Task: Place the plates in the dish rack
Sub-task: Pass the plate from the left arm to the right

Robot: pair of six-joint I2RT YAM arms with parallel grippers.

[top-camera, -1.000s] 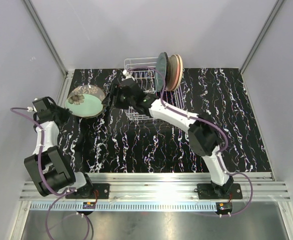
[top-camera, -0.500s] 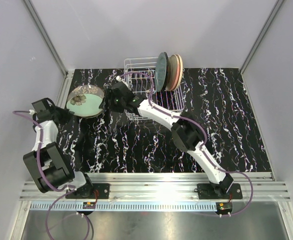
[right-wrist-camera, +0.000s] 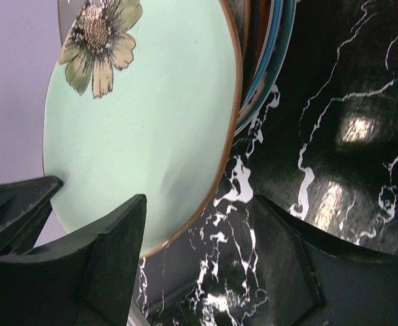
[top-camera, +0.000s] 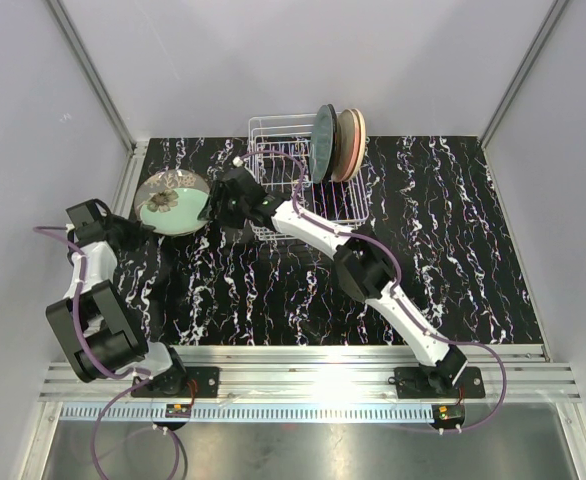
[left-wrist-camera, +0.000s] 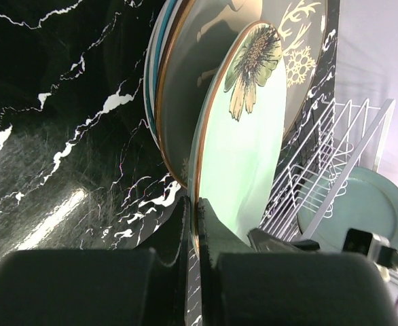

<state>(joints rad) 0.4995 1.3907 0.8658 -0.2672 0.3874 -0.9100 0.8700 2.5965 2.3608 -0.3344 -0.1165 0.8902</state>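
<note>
My left gripper (left-wrist-camera: 197,212) is shut on the rim of a mint-green floral plate (left-wrist-camera: 243,149) and holds it tilted up off the stack. The stack (left-wrist-camera: 178,81) lies behind it, topped by a grey-brown deer plate (left-wrist-camera: 301,47). My right gripper (right-wrist-camera: 199,251) is open, and the plate's (right-wrist-camera: 145,122) near rim sits between its fingers without touching them. In the top view the mint plate (top-camera: 170,208) is at the far left, with my left gripper (top-camera: 139,231) on its left and my right gripper (top-camera: 216,206) on its right. The white wire dish rack (top-camera: 278,165) holds several upright plates (top-camera: 335,140).
The left side wall and its metal rail (top-camera: 128,185) run close behind the plate stack. The right arm (top-camera: 313,225) stretches across the front of the rack. The black marble tabletop (top-camera: 423,260) lies to the right.
My right gripper has moved down at the mint plate's right edge. My left gripper has shifted slightly right and the plate is tipped up steeper.
</note>
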